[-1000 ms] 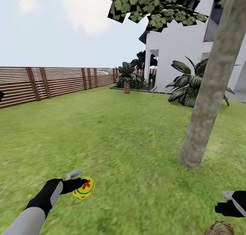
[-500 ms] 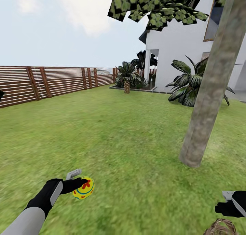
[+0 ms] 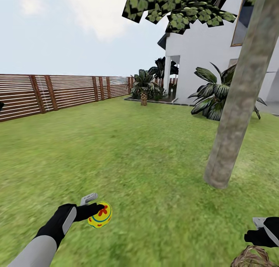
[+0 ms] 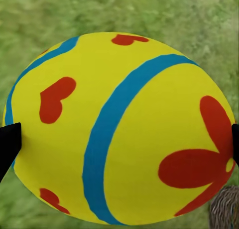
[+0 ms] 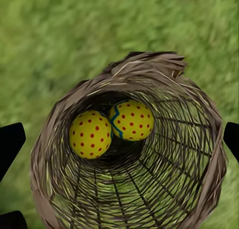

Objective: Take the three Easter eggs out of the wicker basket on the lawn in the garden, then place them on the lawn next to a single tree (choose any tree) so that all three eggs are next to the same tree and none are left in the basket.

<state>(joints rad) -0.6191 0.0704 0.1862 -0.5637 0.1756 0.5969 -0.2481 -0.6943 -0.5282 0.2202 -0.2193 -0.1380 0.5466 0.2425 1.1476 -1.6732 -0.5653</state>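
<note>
Slightly rightward since earlier, the left gripper (image 3: pixel 94 207) clamps one Easter egg (image 3: pixel 100 215) at lower left. Right gripper (image 5: pixel 119 139) hangs wide above the wicker basket (image 5: pixel 199 139). Next: carry toward the tree (image 3: pixel 232 119).

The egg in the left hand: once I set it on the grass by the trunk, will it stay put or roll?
Probably it rolls a little: the egg is smooth and rounded all over. The lawn looks flat near the tree, so it should settle quickly. The left hand pinches it only at its sides, so it may slip; release it low.
</note>
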